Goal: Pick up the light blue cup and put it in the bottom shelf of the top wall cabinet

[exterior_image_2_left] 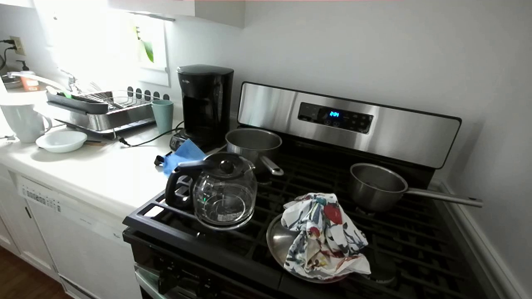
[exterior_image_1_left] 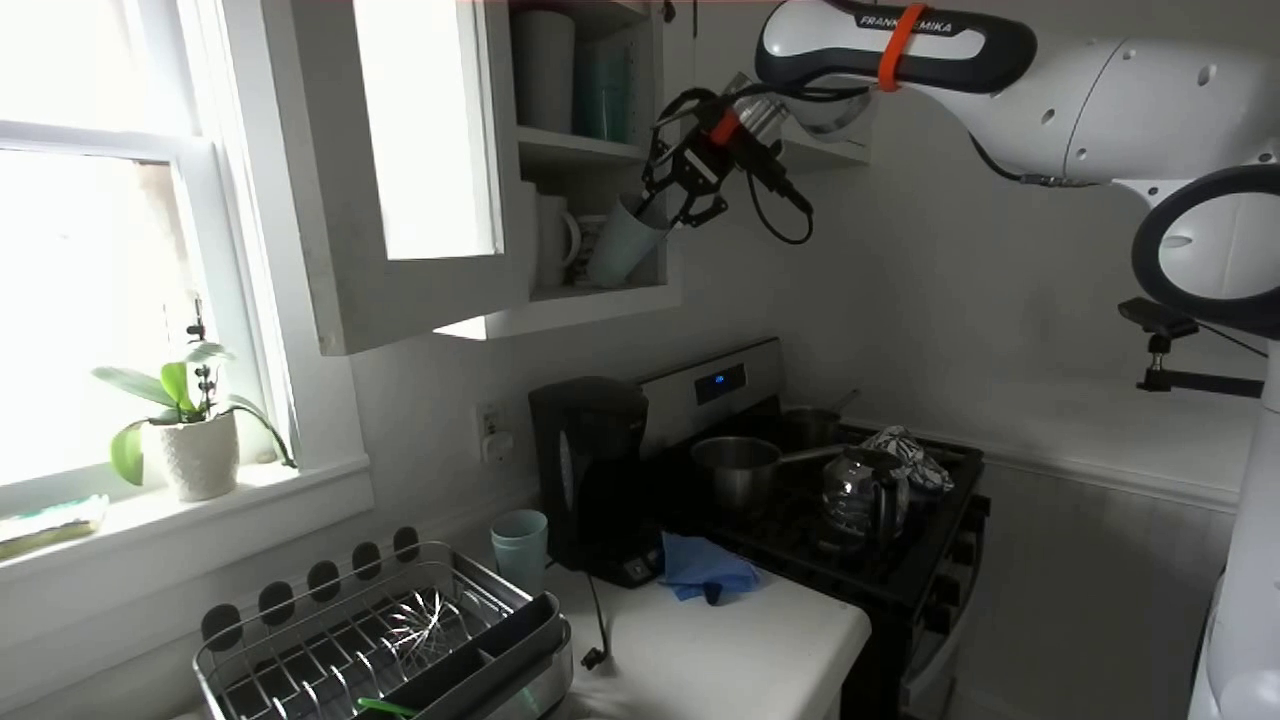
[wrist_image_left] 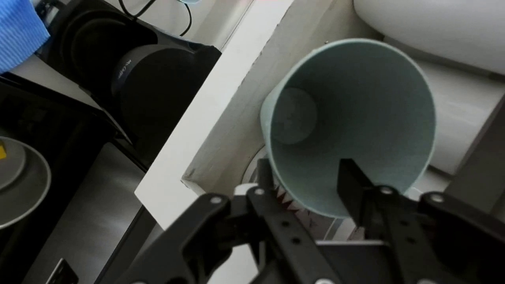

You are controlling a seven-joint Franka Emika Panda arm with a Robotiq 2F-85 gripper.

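Note:
The light blue cup [exterior_image_1_left: 625, 245] is tilted inside the bottom shelf [exterior_image_1_left: 560, 293] of the white top wall cabinet [exterior_image_1_left: 580, 318]. Its base is low at the shelf and its mouth faces my gripper [exterior_image_1_left: 660, 212]. In the wrist view the cup [wrist_image_left: 355, 118] shows its open mouth and inside. The gripper [wrist_image_left: 307, 173] has its fingers well apart. One finger is inside the cup's mouth, the other just outside the rim; they are not closed on the wall. Whether the cup leans on the cabinet side is not clear. The exterior view from the stove side does not show gripper or cup.
A white mug [exterior_image_1_left: 553, 240] and a patterned mug [exterior_image_1_left: 588, 250] stand beside the cup. Bluish cups [exterior_image_1_left: 602, 95] fill the shelf above. The cabinet door [exterior_image_1_left: 430, 295] hangs open. Below are a coffee maker [exterior_image_1_left: 590, 450], a teal cup [exterior_image_1_left: 519, 550] and the stove [exterior_image_2_left: 345, 124].

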